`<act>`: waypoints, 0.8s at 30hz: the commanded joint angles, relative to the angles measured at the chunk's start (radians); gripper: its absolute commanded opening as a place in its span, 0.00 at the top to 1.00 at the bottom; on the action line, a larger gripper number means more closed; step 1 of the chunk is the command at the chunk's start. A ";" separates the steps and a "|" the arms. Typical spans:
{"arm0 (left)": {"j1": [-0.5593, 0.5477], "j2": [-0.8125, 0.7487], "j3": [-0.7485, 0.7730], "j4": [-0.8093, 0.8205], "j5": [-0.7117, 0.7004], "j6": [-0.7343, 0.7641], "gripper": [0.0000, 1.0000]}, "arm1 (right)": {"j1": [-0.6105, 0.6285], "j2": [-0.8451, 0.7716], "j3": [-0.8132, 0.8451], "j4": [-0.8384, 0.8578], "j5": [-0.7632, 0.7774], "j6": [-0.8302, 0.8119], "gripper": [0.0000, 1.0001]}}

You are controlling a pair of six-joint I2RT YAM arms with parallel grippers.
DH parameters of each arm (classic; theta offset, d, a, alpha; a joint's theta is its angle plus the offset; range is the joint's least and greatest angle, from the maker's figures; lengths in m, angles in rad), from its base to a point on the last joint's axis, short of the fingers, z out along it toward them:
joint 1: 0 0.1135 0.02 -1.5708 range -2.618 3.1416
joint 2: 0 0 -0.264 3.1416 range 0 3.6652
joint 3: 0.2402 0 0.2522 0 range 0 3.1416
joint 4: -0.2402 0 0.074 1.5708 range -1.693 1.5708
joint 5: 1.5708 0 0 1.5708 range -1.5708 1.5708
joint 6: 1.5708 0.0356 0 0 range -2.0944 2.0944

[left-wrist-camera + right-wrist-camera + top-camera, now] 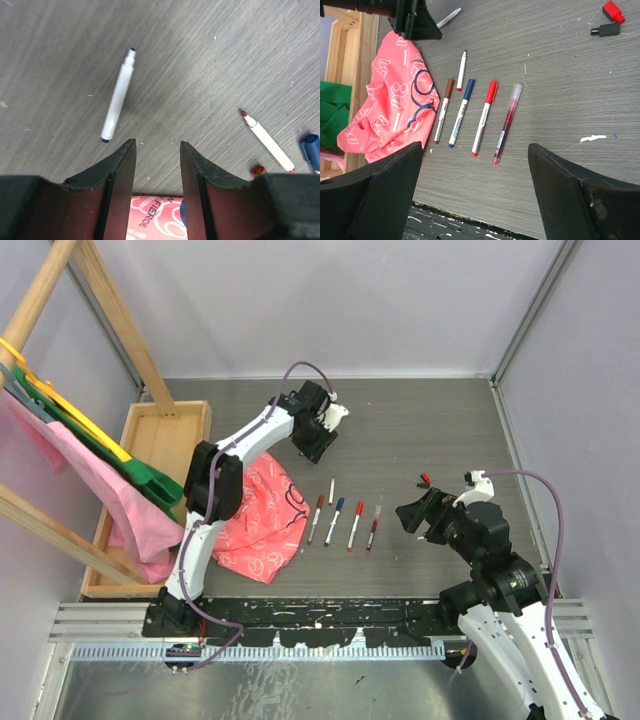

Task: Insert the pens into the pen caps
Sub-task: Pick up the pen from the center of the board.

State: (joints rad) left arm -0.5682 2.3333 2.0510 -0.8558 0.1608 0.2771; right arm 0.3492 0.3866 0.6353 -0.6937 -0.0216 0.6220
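- L end effector (pixel 157 145) released, empty, above table (pixel 210 60); uncapped pen (pixel 118 96) just ahead, tip pointing away from it.
- R end effector (pixel 475 148) spread wide, empty.
- Four capped pens (pixel 483 118) lie parallel, caps at far end; red cap (pixel 613 11) and black cap (pixel 605 30) well apart from them.

Tabletop (pixel 560 90): grey, fine streaked grain, a few white flecks.

Right hand (pixel 475 146): black.
- Ahead of it, white barrels in a row: brown-capped pen (pixel 444 111), blue-capped pen (pixel 462 113), red-capped pen (pixel 484 119).
- Beside them: clear pink pen (pixel 506 124).
- Beyond: red-tipped pen (pixel 462 70), white.
- Far ahead-right: red cap (pixel 613 11), black cap (pixel 606 31).
- Left of the hand: cloth (pixel 390 115), coral pink, white motifs, navy loops.

Left hand (pixel 157 145): black. Ahead-left of it: black-tipped pen (pixel 118 101), white.
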 commanded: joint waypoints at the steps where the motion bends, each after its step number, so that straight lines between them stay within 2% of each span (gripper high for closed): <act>1: 0.008 -0.003 0.103 -0.018 -0.048 0.041 0.58 | -0.004 0.006 0.002 0.037 -0.011 -0.024 0.09; 9: 0.030 0.040 0.171 0.004 -0.053 0.057 0.46 | -0.004 0.014 -0.003 0.039 -0.011 -0.026 0.09; 18: 0.062 0.144 0.304 -0.091 0.017 0.075 0.45 | -0.005 0.023 -0.008 0.042 -0.021 -0.027 0.09; 24: 0.067 0.168 0.312 -0.106 0.035 0.082 0.45 | -0.005 0.026 -0.013 0.046 -0.023 -0.028 0.09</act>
State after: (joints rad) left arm -0.5068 2.5008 2.3146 -0.9367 0.1585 0.3351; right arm 0.3492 0.4004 0.6186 -0.6930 -0.0280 0.6064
